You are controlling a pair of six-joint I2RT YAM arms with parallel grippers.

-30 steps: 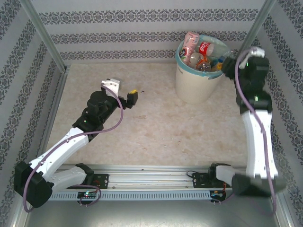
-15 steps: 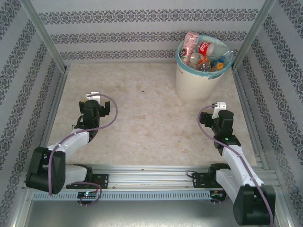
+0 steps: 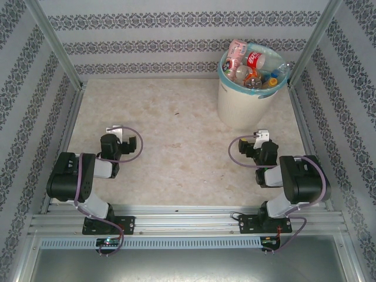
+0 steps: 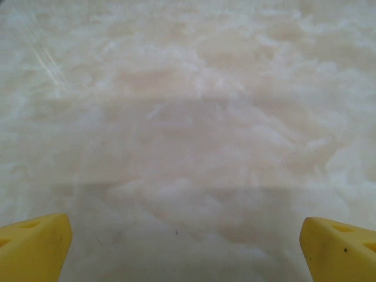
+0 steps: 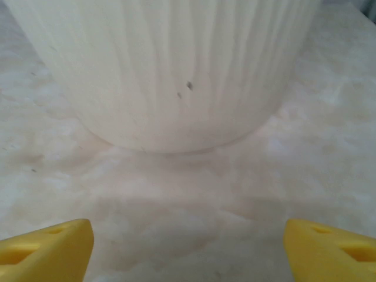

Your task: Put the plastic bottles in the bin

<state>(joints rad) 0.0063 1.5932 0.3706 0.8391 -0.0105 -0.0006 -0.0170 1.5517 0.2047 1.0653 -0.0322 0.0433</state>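
Your plastic bottles (image 3: 251, 63) fill the bin (image 3: 242, 103). Your right gripper (image 5: 188, 247) sits jaws apart near its front; left gripper (image 4: 185, 247), jaws apart, farther left.

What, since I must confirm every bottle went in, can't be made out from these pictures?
Top view: the bottles lie heaped in the bin; lower ones are hidden by upper ones and the wall, so no count.
Top view: their labels are too small to read.
Top view: the table behind the bin is hidden by it.
Right wrist view: the bin's rim and contents are cut off by the top edge.
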